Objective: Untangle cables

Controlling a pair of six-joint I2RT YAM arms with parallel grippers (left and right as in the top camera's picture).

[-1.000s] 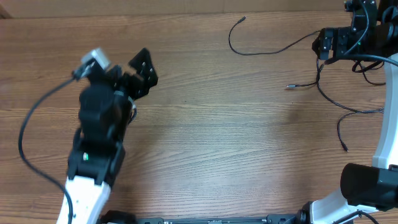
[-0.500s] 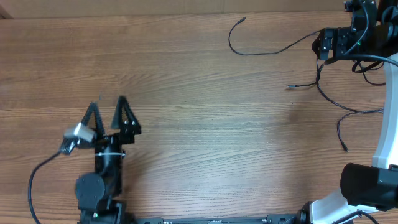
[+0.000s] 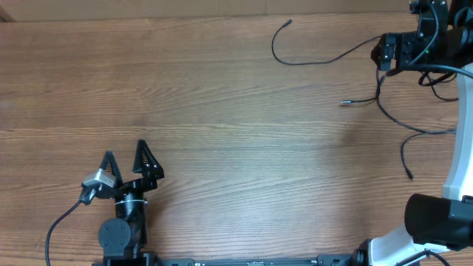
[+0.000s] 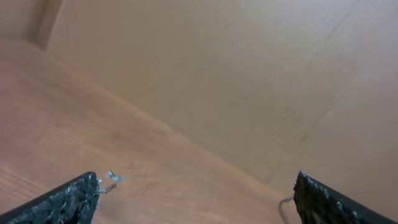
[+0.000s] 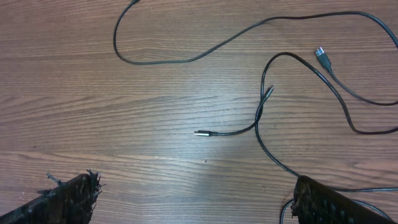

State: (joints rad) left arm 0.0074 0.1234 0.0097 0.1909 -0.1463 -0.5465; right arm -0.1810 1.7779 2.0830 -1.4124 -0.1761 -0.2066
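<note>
Your overhead view is softly, evenly lit, with a pale sheen on the bench [image 3: 295,148] and faint shadows. Your left wrist view is hazy and unfocused; the right shows the cables [image 5: 260,115] crisply, with mild central glare.

**Overhead view: two grippers and loose cables on a wooden table [image 3: 236,148].**
The left gripper [image 3: 126,158] has its jaws spread wide, with bare wood between and ahead of them. The cables [image 3: 310,64] lie by the right gripper [image 3: 382,53]. One loops away ahead of its jaws, one ends in a silver plug near them, and one trails off to one side.
</note>
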